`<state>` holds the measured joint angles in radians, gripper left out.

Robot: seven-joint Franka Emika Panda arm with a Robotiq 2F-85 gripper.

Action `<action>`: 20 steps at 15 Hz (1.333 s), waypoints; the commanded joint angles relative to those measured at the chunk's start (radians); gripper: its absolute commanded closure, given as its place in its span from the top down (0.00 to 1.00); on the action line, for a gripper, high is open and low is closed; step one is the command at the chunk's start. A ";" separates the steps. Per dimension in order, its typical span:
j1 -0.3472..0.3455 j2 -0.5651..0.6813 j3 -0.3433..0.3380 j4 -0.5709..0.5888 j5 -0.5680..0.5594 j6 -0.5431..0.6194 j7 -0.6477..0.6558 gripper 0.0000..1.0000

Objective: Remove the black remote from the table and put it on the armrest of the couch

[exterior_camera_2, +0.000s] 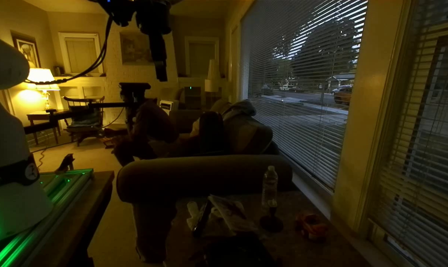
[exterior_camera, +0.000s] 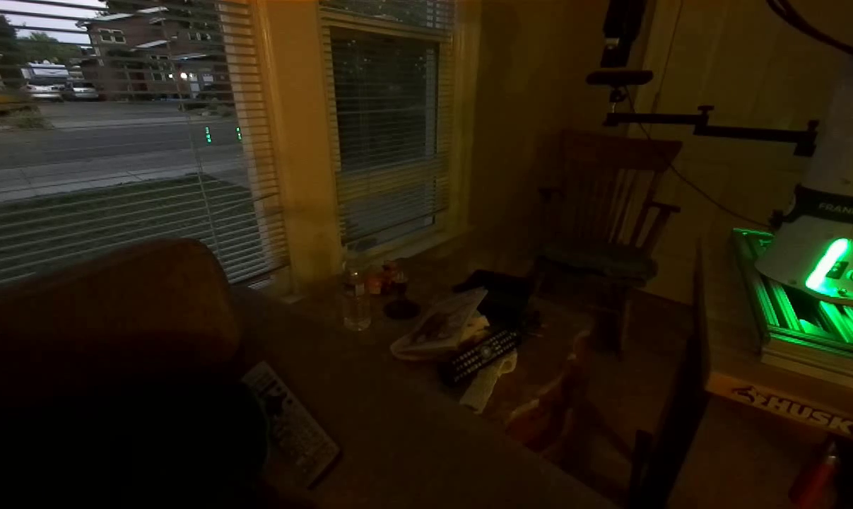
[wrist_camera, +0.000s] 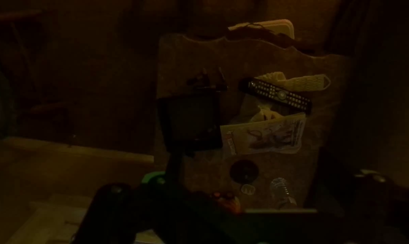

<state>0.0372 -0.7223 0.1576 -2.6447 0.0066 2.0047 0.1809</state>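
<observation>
The black remote (wrist_camera: 277,95) lies on the cluttered side table (wrist_camera: 177,57), partly on a pale woven strap. It also shows in both exterior views (exterior_camera: 483,355) (exterior_camera_2: 201,219). The couch's broad brown armrest (exterior_camera_2: 205,174) stands right beside the table; it also shows in an exterior view (exterior_camera: 412,445). The couch back (exterior_camera: 115,304) is dark and rounded. My gripper (wrist_camera: 250,156) is open and empty, its fingers wide apart. It hangs high above the table level, at the top of an exterior view (exterior_camera_2: 161,76), well apart from the remote.
On the table are a water bottle (exterior_camera_2: 270,185), a dark stemmed object (exterior_camera_2: 272,218), an orange toy car (exterior_camera_2: 311,225), a magazine (wrist_camera: 265,135) and a black tablet-like box (wrist_camera: 194,118). A pale rectangle (exterior_camera: 292,424) lies by the couch. A camera arm (exterior_camera: 744,132) juts out.
</observation>
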 commanded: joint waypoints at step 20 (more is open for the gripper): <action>0.160 0.857 0.038 0.084 -0.565 0.603 -0.253 1.00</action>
<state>0.1769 0.0547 0.1993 -2.5934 -0.4966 2.5705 -0.1158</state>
